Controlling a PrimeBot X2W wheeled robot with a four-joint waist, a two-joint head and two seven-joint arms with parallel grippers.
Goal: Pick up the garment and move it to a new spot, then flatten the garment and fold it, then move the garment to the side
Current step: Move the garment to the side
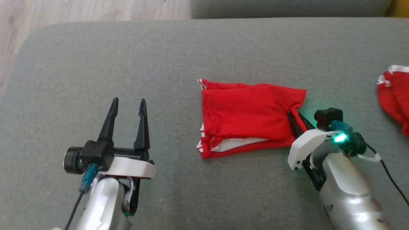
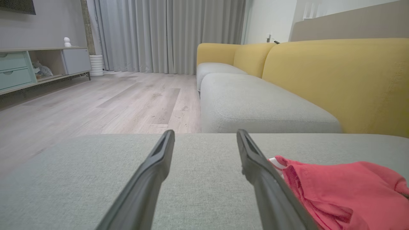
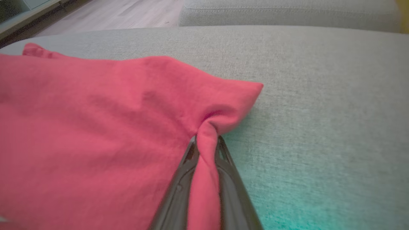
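We judge the garment (image 1: 246, 115) folded; right pincer (image 1: 294, 114) pinches its right edge, left pincer (image 1: 128, 103) spread; moving it aside remains.

- The grey cushion (image 1: 96, 57) lies bare left of and beyond the red garment (image 1: 249, 111).
- To its right, a bare strip reaches a second red cloth (image 1: 394, 95).
- The right gripper (image 1: 294, 113), pinching the garment's corner, stands in that strip.
- The left gripper (image 1: 128, 100), fingers spread, takes up the near left.

Soft, even daylight leaves only faint shadows. A green lamp (image 1: 339, 138) casts a teal glow on the grey cushion (image 3: 319, 198). The garment (image 3: 96, 143) blurs near the lens.
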